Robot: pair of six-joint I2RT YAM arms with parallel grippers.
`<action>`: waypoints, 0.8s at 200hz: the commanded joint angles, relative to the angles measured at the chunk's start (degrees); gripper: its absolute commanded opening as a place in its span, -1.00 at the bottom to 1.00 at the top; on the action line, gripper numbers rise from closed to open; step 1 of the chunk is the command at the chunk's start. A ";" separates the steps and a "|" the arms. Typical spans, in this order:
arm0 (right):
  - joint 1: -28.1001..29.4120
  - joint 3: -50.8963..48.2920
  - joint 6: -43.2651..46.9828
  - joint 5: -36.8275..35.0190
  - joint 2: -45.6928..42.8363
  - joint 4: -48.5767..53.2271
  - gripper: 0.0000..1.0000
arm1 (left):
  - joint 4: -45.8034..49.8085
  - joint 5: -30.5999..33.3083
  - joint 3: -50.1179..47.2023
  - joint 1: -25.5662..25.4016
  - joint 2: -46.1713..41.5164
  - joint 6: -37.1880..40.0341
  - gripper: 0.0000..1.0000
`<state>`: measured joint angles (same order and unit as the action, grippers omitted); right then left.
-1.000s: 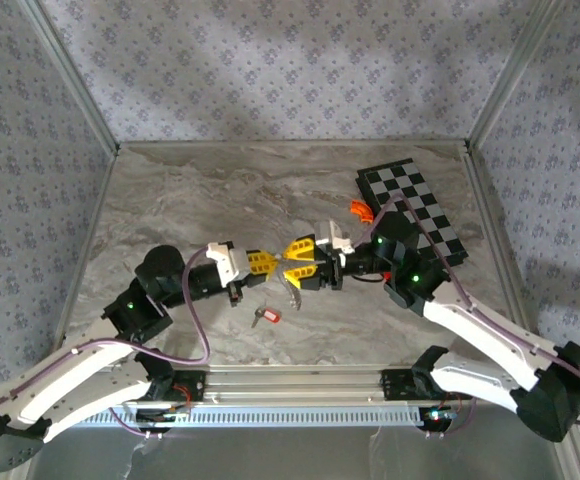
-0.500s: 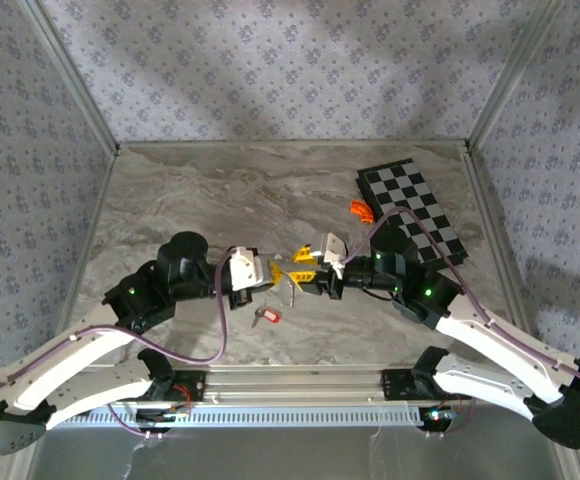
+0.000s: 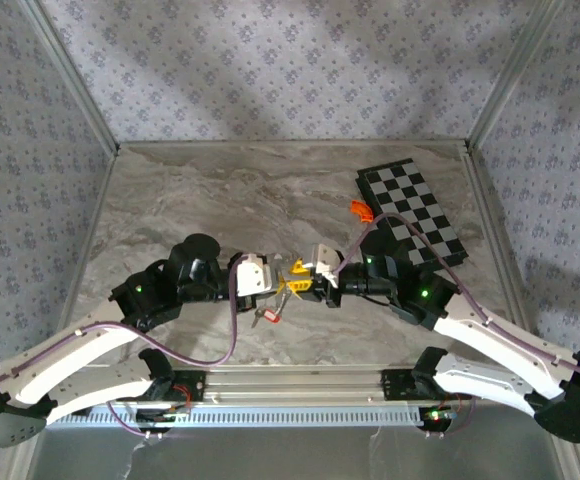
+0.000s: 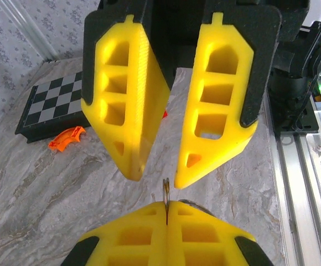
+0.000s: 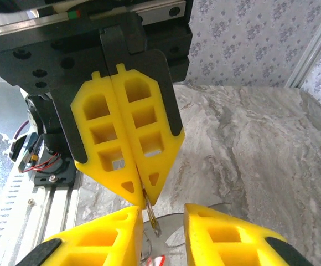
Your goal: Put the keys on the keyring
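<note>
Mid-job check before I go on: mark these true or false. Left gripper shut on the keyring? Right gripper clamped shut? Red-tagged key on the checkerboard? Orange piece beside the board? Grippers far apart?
1. The left gripper is shut on the keyring. True.
2. The right gripper is clamped shut. False: its jaws stand apart, with the ring's end just below the gap.
3. The red-tagged key lies on the checkerboard. False: it lies on the marble table, just nearer the bases than the gripper tips.
4. The orange curved piece lies beside the checkerboard. True.
5. The two grippers are far apart. False: they meet tip to tip near the middle of the table.
</note>
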<state>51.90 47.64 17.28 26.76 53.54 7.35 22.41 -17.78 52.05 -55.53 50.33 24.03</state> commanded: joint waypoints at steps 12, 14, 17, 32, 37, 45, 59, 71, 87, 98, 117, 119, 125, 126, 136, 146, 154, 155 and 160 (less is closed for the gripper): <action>0.62 2.46 1.60 0.22 1.13 1.86 -0.47 | -1.21 -0.12 2.27 -0.68 -0.44 1.02 -1.00; 0.65 2.46 1.61 0.15 1.26 1.85 -0.47 | -1.27 -0.14 2.22 -0.71 -0.46 1.02 -1.00; 0.66 2.46 1.62 0.18 1.23 1.84 -0.47 | -1.25 -0.18 2.13 -0.77 -0.49 1.02 -1.00; 0.75 2.54 1.62 0.24 1.42 1.94 -0.53 | -1.39 -0.24 2.07 -0.94 -0.49 1.02 -1.00; 0.70 2.55 1.70 0.12 1.52 2.03 -0.56 | -1.39 -0.24 2.08 -0.98 -0.54 1.02 -1.00; 0.72 2.64 1.78 -0.06 1.55 2.15 -0.62 | -1.42 -0.24 2.06 -1.07 -0.49 1.10 -1.00; 0.74 2.72 1.97 -0.89 1.68 2.07 -0.72 | -1.43 -0.32 2.02 -1.24 -0.40 1.11 -1.00; 0.70 2.73 1.97 -1.74 1.69 1.95 -0.85 | -1.50 -0.39 2.10 -1.31 -0.32 1.19 -1.00; 0.84 2.77 1.88 -2.56 1.73 1.76 -0.99 | -1.67 -0.58 2.11 -1.43 -0.40 1.19 -1.00; 0.83 2.81 1.97 -3.21 1.52 1.74 -1.00 | -1.93 -1.15 1.93 -1.43 -0.61 1.08 -1.00; 0.45 1.76 1.19 -2.69 0.09 -0.26 -1.00 | -4.10 -3.11 0.65 -1.43 -1.79 0.18 -0.91; 0.32 1.58 0.90 -2.33 -0.12 -0.79 -1.00 | -4.50 -3.31 0.45 -1.43 -1.92 -0.03 -0.87; -0.11 0.86 -0.27 -0.76 -0.77 -2.35 -1.00 | -5.52 -3.84 -0.40 -1.43 -2.72 -0.69 -0.73; -0.21 0.74 -0.47 -0.49 -0.87 -2.61 -1.00 | -5.79 -3.89 -0.47 -1.43 -2.79 -0.76 -0.70; -1.11 -0.30 -2.40 1.96 -1.91 -5.42 -1.00 | -8.20 -3.93 -2.11 -1.42 -4.42 -1.92 -0.50; -2.17 -1.39 -4.85 4.69 -2.91 -8.55 -1.00 | -11.01 -3.36 -4.14 -1.43 -6.26 -3.25 -0.40; -2.93 -2.15 -6.56 6.72 -3.37 -10.78 -1.00 | -13.80 -2.68 -6.00 -1.36 -7.83 -4.68 -0.36; -3.02 -2.26 -6.78 6.98 -3.45 -11.13 -1.00 | -14.20 -2.60 -6.17 -1.39 -8.03 -4.87 -0.35; -3.50 -2.83 -8.12 8.29 -3.74 -12.91 -1.00 | -16.15 -2.33 -7.60 -1.42 -9.07 -5.79 -0.33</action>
<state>50.46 46.70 15.75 28.82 52.27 4.56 15.99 -18.44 48.64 -56.38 45.91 22.15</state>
